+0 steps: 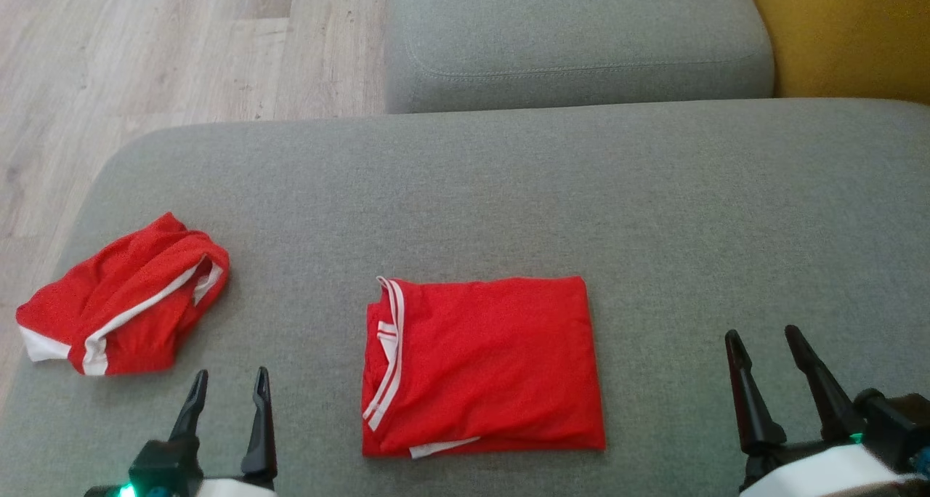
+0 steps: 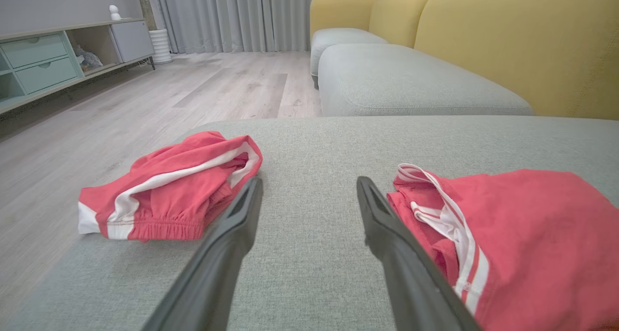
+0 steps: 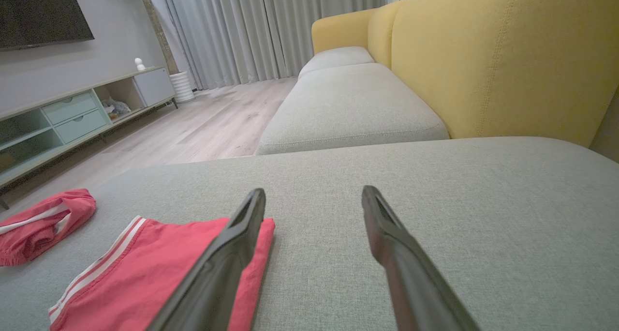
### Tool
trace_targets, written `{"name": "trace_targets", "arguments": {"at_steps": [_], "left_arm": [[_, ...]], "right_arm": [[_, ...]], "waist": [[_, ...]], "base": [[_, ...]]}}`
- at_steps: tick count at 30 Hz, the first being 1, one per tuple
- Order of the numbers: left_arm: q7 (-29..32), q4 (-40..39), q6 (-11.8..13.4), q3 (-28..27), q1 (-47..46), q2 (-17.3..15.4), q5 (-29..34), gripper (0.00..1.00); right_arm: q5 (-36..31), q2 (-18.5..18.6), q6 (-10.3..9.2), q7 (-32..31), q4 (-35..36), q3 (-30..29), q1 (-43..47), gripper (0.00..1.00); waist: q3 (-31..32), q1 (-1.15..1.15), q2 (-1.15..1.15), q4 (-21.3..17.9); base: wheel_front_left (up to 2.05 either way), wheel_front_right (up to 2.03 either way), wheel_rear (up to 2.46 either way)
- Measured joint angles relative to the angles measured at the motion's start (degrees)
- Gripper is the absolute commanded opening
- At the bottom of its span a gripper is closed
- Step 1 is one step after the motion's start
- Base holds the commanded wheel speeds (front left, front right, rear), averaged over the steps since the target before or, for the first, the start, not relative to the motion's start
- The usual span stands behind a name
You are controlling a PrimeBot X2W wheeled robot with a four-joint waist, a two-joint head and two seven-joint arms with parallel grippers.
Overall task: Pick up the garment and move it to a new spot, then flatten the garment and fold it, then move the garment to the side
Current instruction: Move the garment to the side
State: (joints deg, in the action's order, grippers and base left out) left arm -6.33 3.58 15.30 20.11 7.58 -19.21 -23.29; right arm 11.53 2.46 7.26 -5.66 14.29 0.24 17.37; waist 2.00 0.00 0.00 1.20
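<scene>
Sofa seat point(image 1: 654, 192) was seen bearing the folded garment point(image 1: 487, 366) at its middle, crumpled shorts point(image 1: 123, 301) well apart to the left. Opposite edges were judged best pinched at once, fold kept; left gripper point(image 1: 232, 372) and right gripper point(image 1: 761, 331) were seen apart, empty.

Head cam: high, looking steeply down on the grey sofa seat point(image 1: 654, 192), with my left hand point(image 1: 231, 373) and right hand point(image 1: 762, 333) at its bottom edge. 2 wrist cams: low, close over the seat, facing along it toward the curtains point(image 2: 242, 16). All 3 views share the folded red garment point(image 1: 487, 366) and crumpled red shorts point(image 1: 123, 301).
</scene>
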Motion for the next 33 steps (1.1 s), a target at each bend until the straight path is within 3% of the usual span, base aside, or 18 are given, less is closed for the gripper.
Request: {"name": "trace_targets", "arguments": {"at_steps": [13, 19, 33], "left_arm": [[-0.4, 0.0, 0.1, 0.2, -0.4, -0.1, 0.0, 1.0], [-1.6, 0.0, -0.4, 0.6, -3.2, 0.0, 0.1, 1.0], [-6.6, 4.0, -2.8, 2.2, -13.8, 3.6, 1.3, 1.0]], "right_arm": [[-0.6, 0.0, 0.0, -1.5, 0.0, -0.4, -0.2, 1.0], [-0.9, 0.0, 0.0, -4.0, -4.5, -0.4, -0.9, 1.0], [6.0, 0.4, 0.0, -6.0, -29.8, 7.6, -17.6, 1.0]], "waist": [[-1.0, 0.0, 0.0, 0.5], [-2.7, 0.0, 0.0, 2.1], [-10.3, 0.02, 0.0, 9.5]], "base": [[0.0, 0.0, 0.0], [0.0, 0.0, 0.0], [0.0, 0.0, 0.0]]}}
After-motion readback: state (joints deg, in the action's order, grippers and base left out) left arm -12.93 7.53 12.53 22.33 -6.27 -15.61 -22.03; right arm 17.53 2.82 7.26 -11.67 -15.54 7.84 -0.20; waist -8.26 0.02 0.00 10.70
